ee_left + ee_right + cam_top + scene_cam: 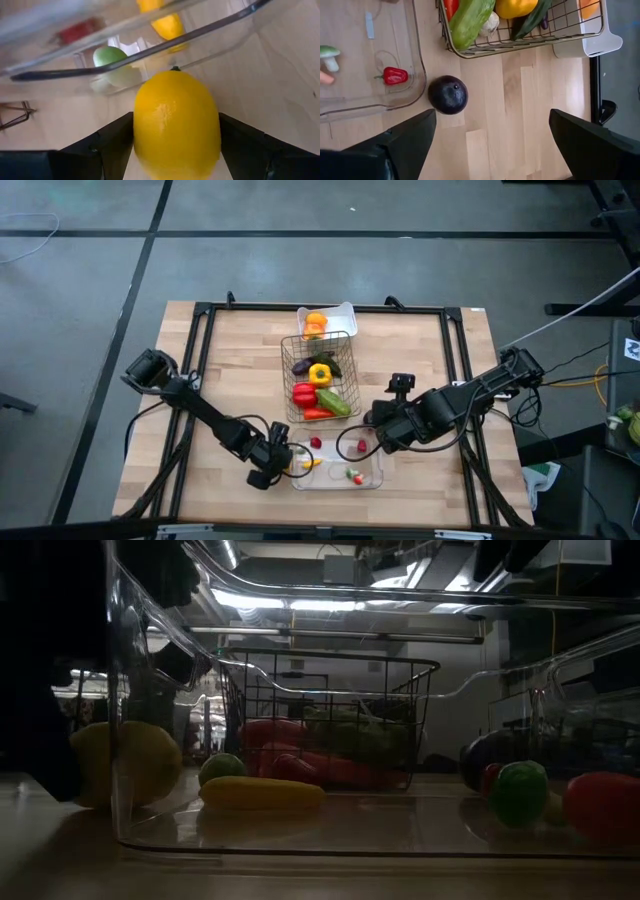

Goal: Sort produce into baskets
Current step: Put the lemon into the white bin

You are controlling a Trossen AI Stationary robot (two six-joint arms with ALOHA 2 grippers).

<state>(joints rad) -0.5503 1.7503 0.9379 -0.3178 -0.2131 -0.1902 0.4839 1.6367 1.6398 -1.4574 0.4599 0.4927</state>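
2 left fingers [120,145] clamp a lemon [176,125] beside the clear tray [220,30]; right fingers [415,140] apart, dark fruit [448,94], perhaps eggplant, on the table below.

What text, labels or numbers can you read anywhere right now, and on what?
None readable in any view.
White tag at the high view's right edge: dark marks, too small to read.
Pale strip under the clear tray: blank or too blurred to tell.
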